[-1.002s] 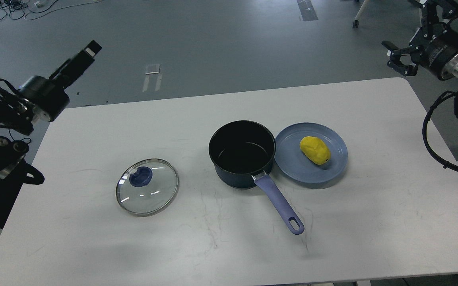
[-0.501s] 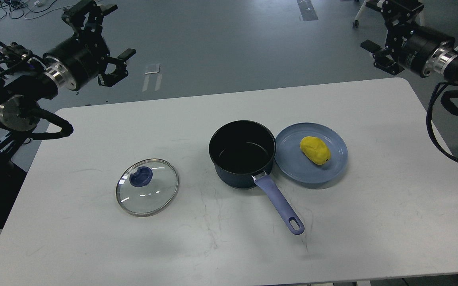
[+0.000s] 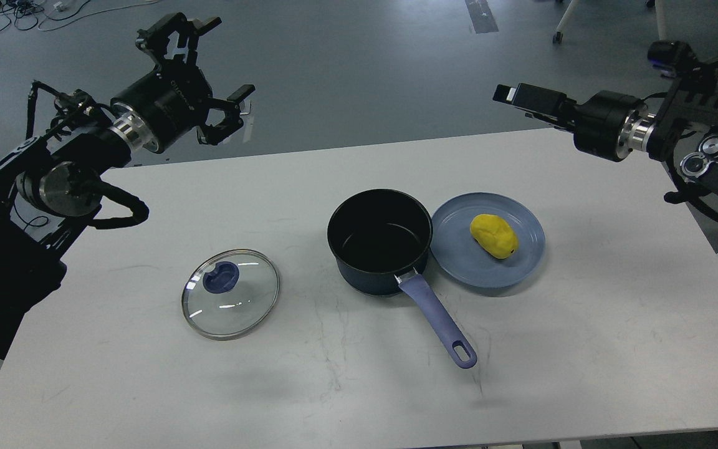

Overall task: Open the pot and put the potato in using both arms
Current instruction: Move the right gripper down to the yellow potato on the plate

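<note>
Lid (image 3: 230,293) already off and pot (image 3: 379,240) open, potato (image 3: 493,236) sits on the plate (image 3: 524,265) touching the pot's right side, left gripper (image 3: 209,75) spread and empty, right gripper (image 3: 512,95) side-on so can't tell if it's open, but it's empty too; watch you don't shove the plate or clip the rim on approach

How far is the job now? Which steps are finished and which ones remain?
Done: the pot is open, and its glass lid lies flat on the table to the pot's left. In hand: nothing; the left gripper is open and empty above the table's far edge, and the right gripper hangs beyond the plate. Left: the potato lies on the plate and must go into the pot.
</note>
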Available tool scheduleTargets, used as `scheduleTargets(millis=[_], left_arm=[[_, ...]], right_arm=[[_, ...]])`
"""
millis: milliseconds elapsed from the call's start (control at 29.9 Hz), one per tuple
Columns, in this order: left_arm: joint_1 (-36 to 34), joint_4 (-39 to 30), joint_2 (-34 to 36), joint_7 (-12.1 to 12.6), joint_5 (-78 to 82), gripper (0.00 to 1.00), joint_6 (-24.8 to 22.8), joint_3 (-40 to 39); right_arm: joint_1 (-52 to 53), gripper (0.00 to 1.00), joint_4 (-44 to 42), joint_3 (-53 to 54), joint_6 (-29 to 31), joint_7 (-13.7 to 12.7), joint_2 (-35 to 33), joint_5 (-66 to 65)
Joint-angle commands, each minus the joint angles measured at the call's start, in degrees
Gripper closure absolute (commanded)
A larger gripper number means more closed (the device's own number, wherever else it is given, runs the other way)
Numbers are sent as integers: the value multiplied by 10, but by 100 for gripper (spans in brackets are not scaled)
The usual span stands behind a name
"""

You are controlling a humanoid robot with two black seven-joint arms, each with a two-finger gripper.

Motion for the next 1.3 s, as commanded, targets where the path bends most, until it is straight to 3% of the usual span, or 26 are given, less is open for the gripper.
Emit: scheduleTargets(millis=[0, 301, 568, 1169, 1269], left_arm=[[6, 1, 2, 0, 2, 2, -3, 0], [21, 1, 10, -3, 9, 2, -3, 0], [29, 0, 19, -17, 9, 2, -12, -1], [29, 0, 22, -18, 9, 2, -19, 0], [29, 0, 21, -29, 9, 2, -19, 1]], right_arm=[[8, 0, -2, -43, -15, 33, 5, -54], [8, 0, -12, -114, -18, 36, 15, -95], [6, 1, -84, -182, -73, 35, 73, -112], [-5, 3, -122, -217, -79, 26, 102, -112], [-13, 4, -122, -218, -79, 25, 102, -112]])
